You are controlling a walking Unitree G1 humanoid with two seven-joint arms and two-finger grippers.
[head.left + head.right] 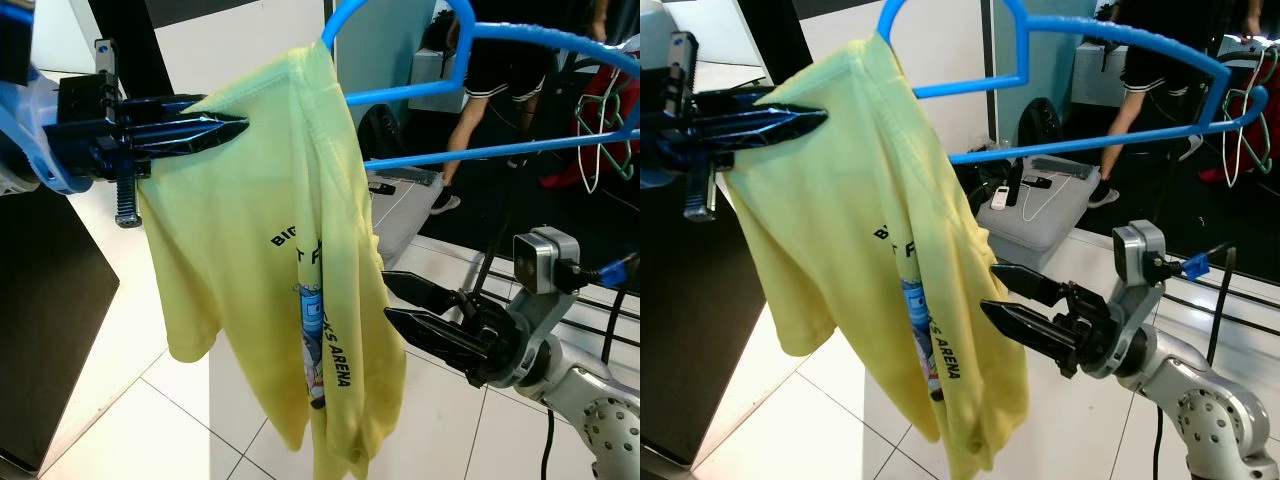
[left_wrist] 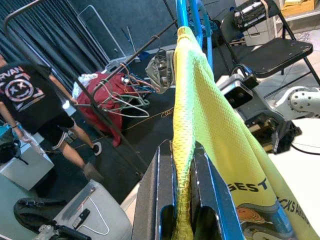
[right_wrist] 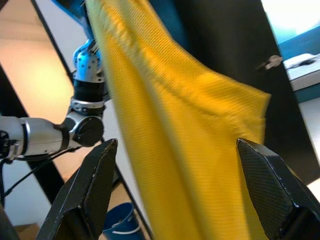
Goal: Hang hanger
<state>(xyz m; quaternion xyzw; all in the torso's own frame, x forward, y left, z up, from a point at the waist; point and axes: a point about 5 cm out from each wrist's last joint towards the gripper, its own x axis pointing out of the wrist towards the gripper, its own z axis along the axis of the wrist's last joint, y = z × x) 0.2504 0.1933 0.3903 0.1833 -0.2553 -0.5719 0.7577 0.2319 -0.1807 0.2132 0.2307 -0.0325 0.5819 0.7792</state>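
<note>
The left gripper (image 1: 235, 125) is pinching the yellow shirt (image 1: 290, 270) draped on the blue hanger (image 1: 400, 92), held aloft, probably gripping hanger too, while the right gripper (image 1: 390, 300) is waiting spread wide just beside the shirt.

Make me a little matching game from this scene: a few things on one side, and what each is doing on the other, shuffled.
Things:
1. left gripper
2. right gripper
3. shirt
4. hanger

States:
A. blue, carrying the shirt
B. open, fingers close to the shirt's lower part
C. yellow, draped and hanging down
D. shut on the shirt's upper edge

Pairs: 1-D, 2-B, 3-C, 4-A
</note>
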